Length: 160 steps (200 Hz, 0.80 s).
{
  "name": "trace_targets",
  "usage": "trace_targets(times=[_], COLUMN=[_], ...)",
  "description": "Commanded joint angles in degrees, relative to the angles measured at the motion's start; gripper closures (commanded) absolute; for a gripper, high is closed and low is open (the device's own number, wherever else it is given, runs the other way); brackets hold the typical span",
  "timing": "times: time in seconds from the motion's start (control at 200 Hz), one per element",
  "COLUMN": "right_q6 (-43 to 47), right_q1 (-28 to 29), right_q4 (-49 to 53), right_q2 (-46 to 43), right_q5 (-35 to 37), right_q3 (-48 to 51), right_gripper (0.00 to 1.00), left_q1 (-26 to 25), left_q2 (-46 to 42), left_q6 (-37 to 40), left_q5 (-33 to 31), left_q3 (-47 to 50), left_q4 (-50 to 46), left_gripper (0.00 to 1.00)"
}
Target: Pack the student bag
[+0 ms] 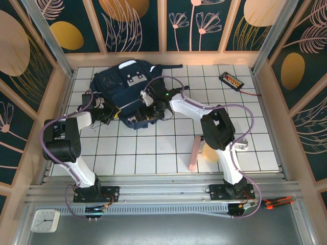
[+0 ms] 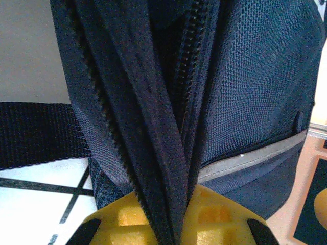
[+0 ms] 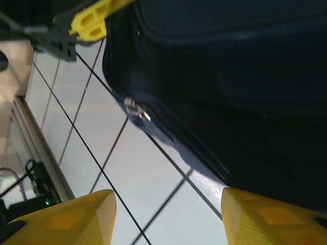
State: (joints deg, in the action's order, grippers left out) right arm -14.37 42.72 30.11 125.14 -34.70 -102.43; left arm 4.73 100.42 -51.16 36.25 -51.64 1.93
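From above, the large dark navy fabric student bag (image 1: 125, 89), with pale patches on its front pocket, lies on the far left-centre of the white tiled table (image 1: 153, 153). The left gripper (image 1: 108, 113) meets the bag's near left edge and the right gripper (image 1: 156, 107) its near right edge. The right gripper's fingertips are lost against the dark cloth here. A slim pink stick (image 1: 193, 151) lies by the right arm's elbow. Just beside it is a round tan thing (image 1: 208, 153), partly hidden behind that arm and too unclear to name. A small black device with an orange face (image 1: 231, 79) sits at the far right, well apart from the bag.

At the left wrist, the yellow fingers (image 2: 122, 219) are pinched together on a fold of the bag's zipper edge, which rises between them. The bag's upper part is cut off by the frame. A black webbing strap (image 2: 36, 133) runs off the left side.

At the right wrist, the yellow fingers (image 3: 71, 214) stand wide apart with bare tile between them, near the bag's zippered rim. A silver zipper pull (image 3: 134, 108) is blurred, and most of the bag is featureless shadow.
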Motion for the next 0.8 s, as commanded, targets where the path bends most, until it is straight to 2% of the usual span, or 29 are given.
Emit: trace_targets(times=[0.0, 0.365, 0.796], right_q6=[-6.6, -1.0, 7.1], right_q1=[-0.4, 4.0, 9.8], right_q4=[-3.5, 1.2, 6.3], right_q2=[2.8, 8.9, 13.7], right_q5=[-2.7, 2.0, 17.4], right_q3=[-2.7, -8.7, -14.8], right_gripper=[0.43, 0.45, 0.46], left_q1=[0.2, 0.1, -0.2], left_q2=[-1.9, -1.9, -3.5], left_q6=[-1.4, -2.1, -3.3], left_q5=[0.7, 1.3, 1.2], left_q3=[0.9, 1.5, 1.5], left_q4=[3.1, 3.9, 4.1], left_gripper=[1.00, 1.00, 1.00])
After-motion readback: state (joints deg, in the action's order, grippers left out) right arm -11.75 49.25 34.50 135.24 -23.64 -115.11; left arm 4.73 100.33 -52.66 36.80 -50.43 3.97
